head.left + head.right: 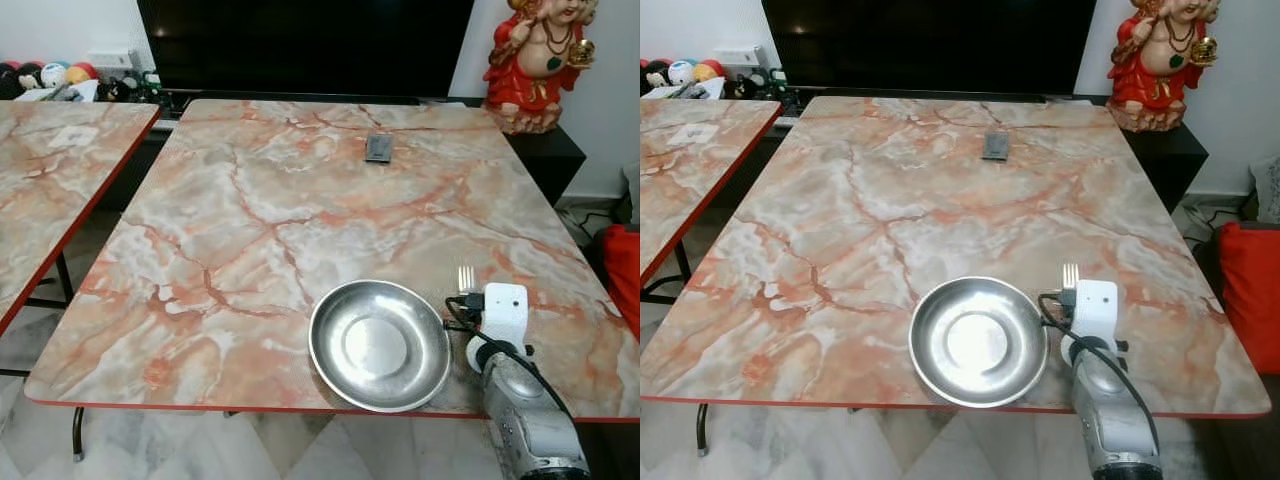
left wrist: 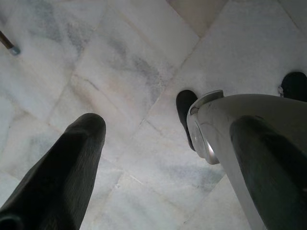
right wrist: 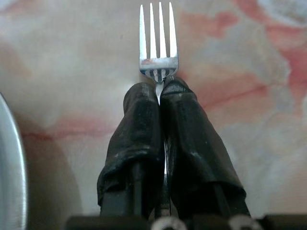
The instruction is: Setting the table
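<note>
A shiny steel plate (image 1: 379,344) sits near the front edge of the marble table (image 1: 300,200). Just right of it my right gripper (image 3: 160,91) is shut on a silver fork (image 3: 158,43), tines pointing away from me over the tabletop; the tines (image 1: 465,277) peek out beyond the white wrist block. The fork's handle is hidden between the black fingers (image 3: 187,139). My left gripper (image 2: 163,143) hangs open over the white floor beside my own leg.
A small dark device (image 1: 378,148) lies at the table's far middle. A red statue (image 1: 535,60) stands at the back right by a black TV (image 1: 300,40). A second marble table (image 1: 50,170) stands to the left. Something red (image 1: 625,275) is at the right.
</note>
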